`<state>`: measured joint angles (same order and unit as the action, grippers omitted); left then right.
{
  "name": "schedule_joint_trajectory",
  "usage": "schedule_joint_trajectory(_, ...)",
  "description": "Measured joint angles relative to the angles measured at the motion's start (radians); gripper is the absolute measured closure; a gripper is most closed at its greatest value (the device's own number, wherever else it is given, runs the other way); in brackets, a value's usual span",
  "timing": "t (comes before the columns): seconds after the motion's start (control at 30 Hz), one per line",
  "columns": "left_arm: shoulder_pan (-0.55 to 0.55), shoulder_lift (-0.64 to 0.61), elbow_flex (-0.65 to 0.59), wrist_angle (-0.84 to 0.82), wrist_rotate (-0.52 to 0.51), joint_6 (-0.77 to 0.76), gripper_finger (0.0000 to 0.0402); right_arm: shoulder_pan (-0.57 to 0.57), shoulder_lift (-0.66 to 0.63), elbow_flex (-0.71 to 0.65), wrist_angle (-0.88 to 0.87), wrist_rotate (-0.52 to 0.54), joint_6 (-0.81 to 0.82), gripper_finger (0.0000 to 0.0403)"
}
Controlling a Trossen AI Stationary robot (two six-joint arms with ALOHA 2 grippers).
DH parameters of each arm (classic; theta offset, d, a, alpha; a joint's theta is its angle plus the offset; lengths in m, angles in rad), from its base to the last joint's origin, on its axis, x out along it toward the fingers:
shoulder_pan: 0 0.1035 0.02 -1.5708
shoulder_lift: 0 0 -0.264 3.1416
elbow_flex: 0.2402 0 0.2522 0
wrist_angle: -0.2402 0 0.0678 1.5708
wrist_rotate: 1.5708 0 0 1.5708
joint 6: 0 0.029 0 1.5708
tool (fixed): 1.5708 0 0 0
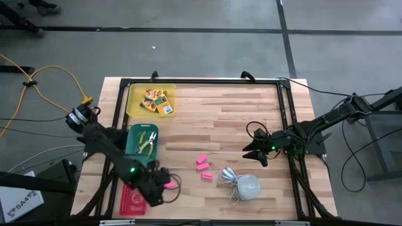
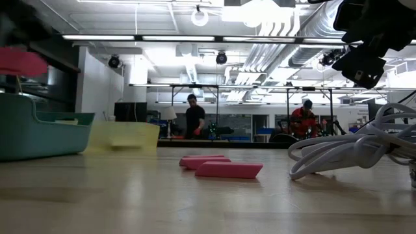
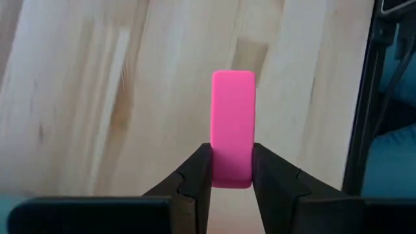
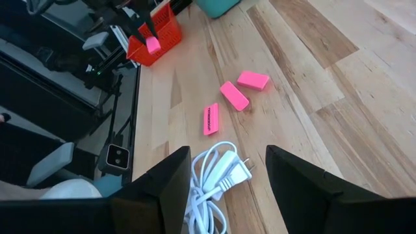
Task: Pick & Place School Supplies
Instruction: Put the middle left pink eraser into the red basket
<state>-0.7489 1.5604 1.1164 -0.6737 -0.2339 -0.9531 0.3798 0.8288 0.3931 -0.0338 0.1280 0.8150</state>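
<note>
**Pink eraser held beside the red basket at the counter's near-left edge**

Pink and small, an eraser block (image 3: 233, 127) sits pinched between the two dark fingers of the left end effector (image 1: 164, 184), raised off the pale wooden counter (image 1: 220, 125) beside a red basket (image 1: 132, 199) close to the near edge. Three more pink erasers (image 1: 202, 162) lie loose near the middle of the counter, just apart from one another, with bare wood all round them. A white dome-shaped thing (image 1: 248, 186) and its coiled cord (image 1: 229, 177) rest just to their right. On the left side, a teal bin (image 1: 133, 145) holds the green-handled scissors (image 1: 147, 143); farther back, a yellow tray (image 1: 135, 100) in the far-left corner holds the yellow-and-green boxes (image 1: 157, 101). The right end effector (image 1: 254, 152) hangs over the right half of the counter with its fingers partly open, gripping nothing, well apart from the erasers. A black frame (image 1: 201, 81) runs along the counter's edges. The centre and far-right stretches of wood lie open.
</note>
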Motion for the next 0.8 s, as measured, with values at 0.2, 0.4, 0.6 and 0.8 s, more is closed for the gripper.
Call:
schedule_joint_trajectory(0.2, -0.144, 0.0, 0.0, -0.032, -0.076, -0.246, 0.0313, 0.0, 0.0, 0.0, 0.001, 0.004, 0.0, 0.0213)
schedule_joint_trajectory(0.4, -0.275, 0.0, 0.0, -0.062, -0.139, -0.456, 0.0313, 0.0, 0.0, 0.0, 0.001, 0.006, 0.0, 0.0213)
schedule_joint_trajectory(0.6, -0.379, 0.0, 0.0, -0.144, -0.14, -0.626, 0.0313, 0.0, 0.0, 0.0, 0.002, 0.031, 0.003, 0.0213)
schedule_joint_trajectory(0.8, -0.444, 0.0, 0.0, -0.234, -0.139, -0.721, 0.0313, 0.0, 0.0, 0.0, 0.02, 0.031, 0.004, 0.0213)
